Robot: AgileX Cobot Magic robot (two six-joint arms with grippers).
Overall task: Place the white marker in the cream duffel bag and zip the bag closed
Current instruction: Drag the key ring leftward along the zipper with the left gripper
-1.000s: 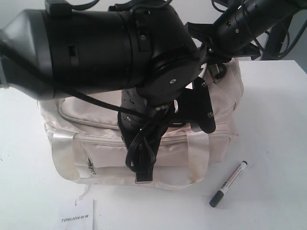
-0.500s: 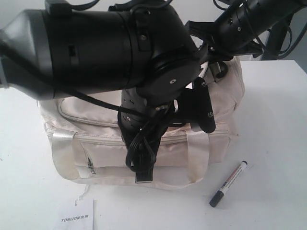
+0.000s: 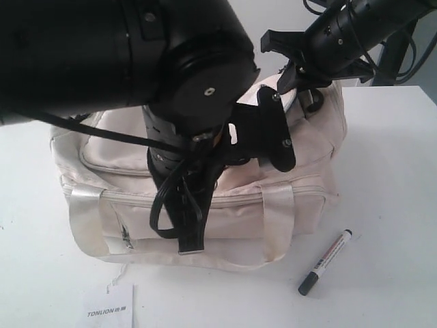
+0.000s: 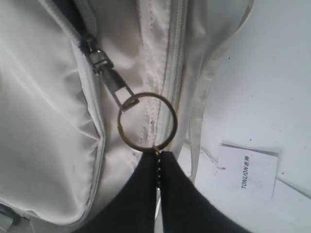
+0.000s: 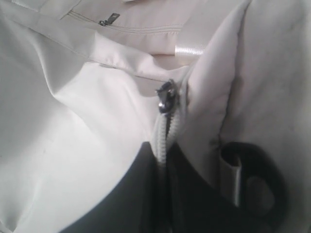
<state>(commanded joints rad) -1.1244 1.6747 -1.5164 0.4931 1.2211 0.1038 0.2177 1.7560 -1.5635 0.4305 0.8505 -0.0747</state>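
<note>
With the keyring (image 4: 119,124) pinched in my left tool (image 4: 158,158) and my right tool (image 5: 163,155) seemingly clamped on the cream duffel bag's (image 3: 232,212) zipper end, I've just begun pulling it open; the white marker (image 3: 326,262) waits beside it on the counter (image 3: 389,171).

The white table (image 3: 399,178) carried a small white card (image 3: 109,311) near its front edge, on the table's left part in the exterior view. The card lay flat with the dark word TONLION printed across it. A thin pale thread (image 3: 117,276) curled on the table just beside the card's far corner, and the left wrist view showed that thread trailing from one corner of the card onto the bare tabletop. Beyond the table's far edge stood a plain pale wall (image 3: 276,14), well apart from the card.
</note>
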